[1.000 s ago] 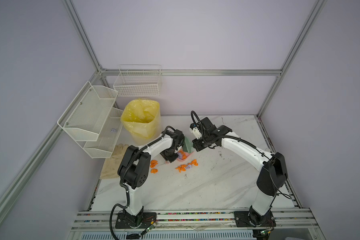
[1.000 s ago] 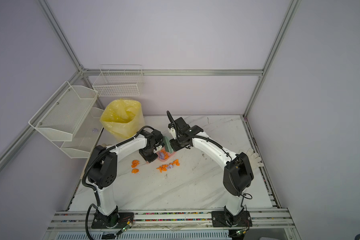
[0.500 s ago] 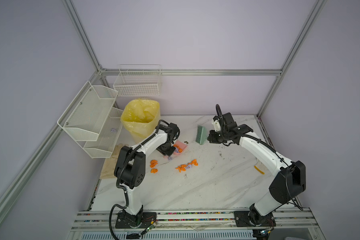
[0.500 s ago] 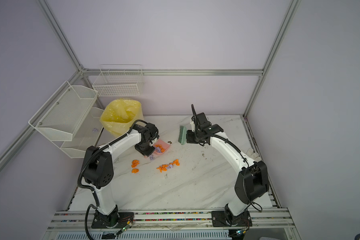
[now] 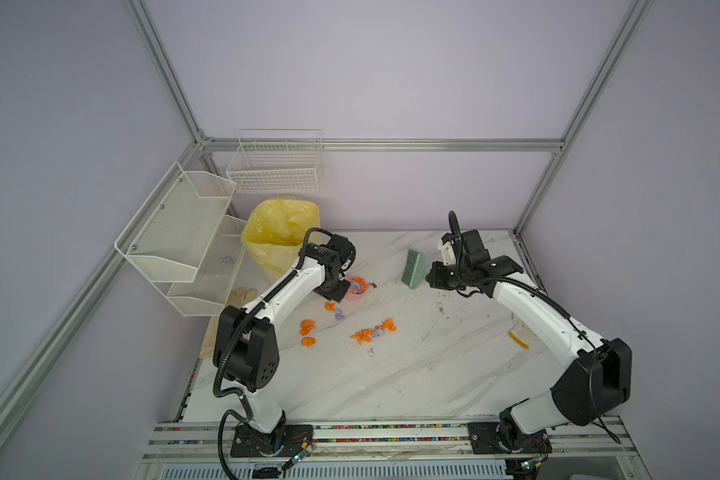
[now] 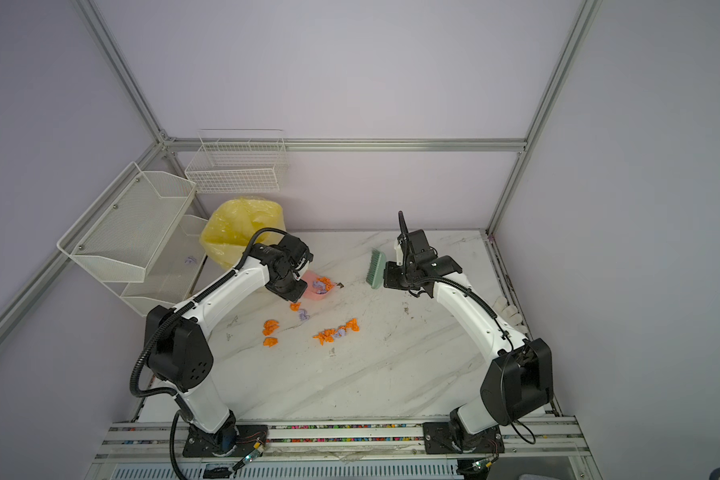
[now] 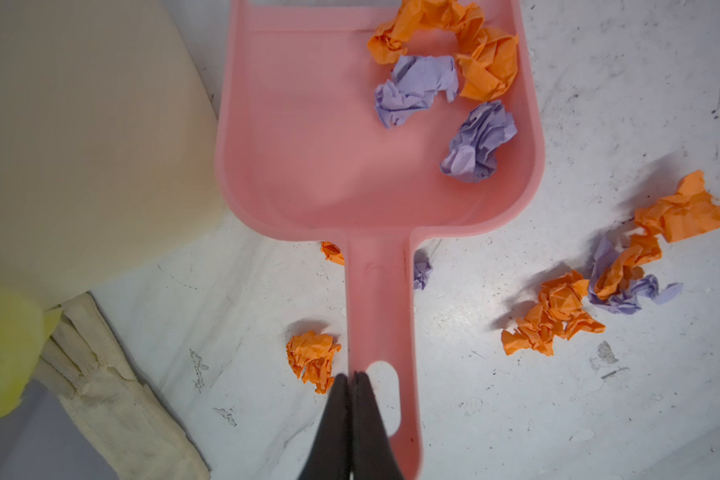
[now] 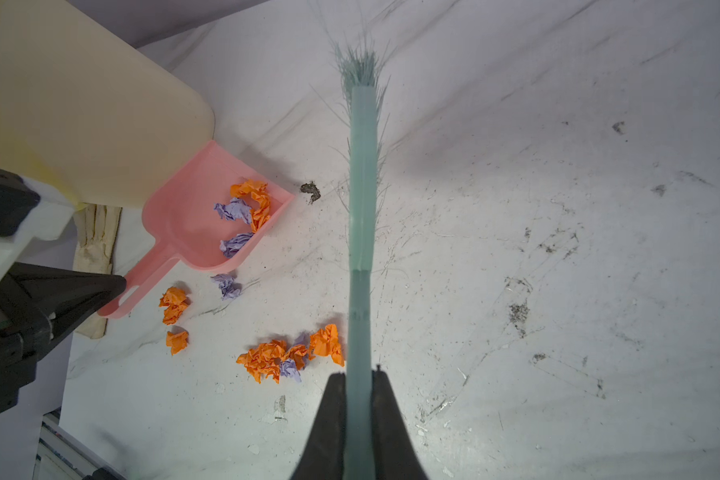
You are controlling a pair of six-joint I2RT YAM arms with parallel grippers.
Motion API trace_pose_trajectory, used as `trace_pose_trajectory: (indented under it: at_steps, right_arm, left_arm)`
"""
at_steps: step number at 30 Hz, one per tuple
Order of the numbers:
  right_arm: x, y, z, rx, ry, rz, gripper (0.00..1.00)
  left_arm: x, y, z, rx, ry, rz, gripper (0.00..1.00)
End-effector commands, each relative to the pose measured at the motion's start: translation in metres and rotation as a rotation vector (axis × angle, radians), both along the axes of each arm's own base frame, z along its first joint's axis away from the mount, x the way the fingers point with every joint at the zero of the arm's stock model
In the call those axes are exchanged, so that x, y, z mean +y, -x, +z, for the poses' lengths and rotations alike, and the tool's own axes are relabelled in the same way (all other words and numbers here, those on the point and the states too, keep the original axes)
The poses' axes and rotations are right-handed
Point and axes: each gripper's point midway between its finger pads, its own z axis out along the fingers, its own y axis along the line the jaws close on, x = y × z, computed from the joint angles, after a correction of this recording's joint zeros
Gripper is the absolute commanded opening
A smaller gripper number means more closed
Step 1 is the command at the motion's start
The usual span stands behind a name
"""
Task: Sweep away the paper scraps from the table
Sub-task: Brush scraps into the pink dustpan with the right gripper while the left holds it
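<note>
Over the table (image 5: 433, 374), left gripper (image 7: 352, 380) is pinched tight on the dustpan (image 7: 329, 145) handle, and right gripper (image 8: 360, 382) is clamped on the brush (image 8: 362, 187), off at the dustpan's 3 o'clock. A few scraps (image 5: 373, 332) sit in the dustpan, but most are loose on the table around its 6 o'clock.

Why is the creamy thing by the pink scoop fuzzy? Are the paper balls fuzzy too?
In the left wrist view the cream bin is blurred, probably too close to the lens, while the paper scraps in the dustpan are crisp and those on the table cast soft shadows; in the right wrist view the bin is blurred too.
</note>
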Motion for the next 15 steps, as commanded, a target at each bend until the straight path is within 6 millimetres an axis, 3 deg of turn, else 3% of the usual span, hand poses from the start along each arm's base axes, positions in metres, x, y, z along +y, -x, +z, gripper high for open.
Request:
trace_pose_trajectory:
  at_steps: [1, 4, 8, 15]
  right_arm:
    - [-0.005, -0.002, 0.015, -0.058, -0.012, -0.023, 0.0]
    - [-0.003, -0.005, 0.011, -0.054, -0.018, -0.028, 0.0]
    - [0.001, -0.024, 0.013, -0.082, -0.009, -0.038, 0.0]
    - [0.009, -0.051, 0.017, -0.117, 0.029, -0.023, 0.0]
  left_arm:
    - [-0.013, -0.01, 0.023, -0.097, 0.094, -0.001, 0.0]
    - [-0.012, -0.009, 0.011, -0.071, 0.073, -0.01, 0.0]
    - [-0.007, -0.005, -0.005, -0.04, 0.04, -0.012, 0.0]
    - [-0.012, -0.005, -0.008, -0.053, 0.076, -0.008, 0.0]
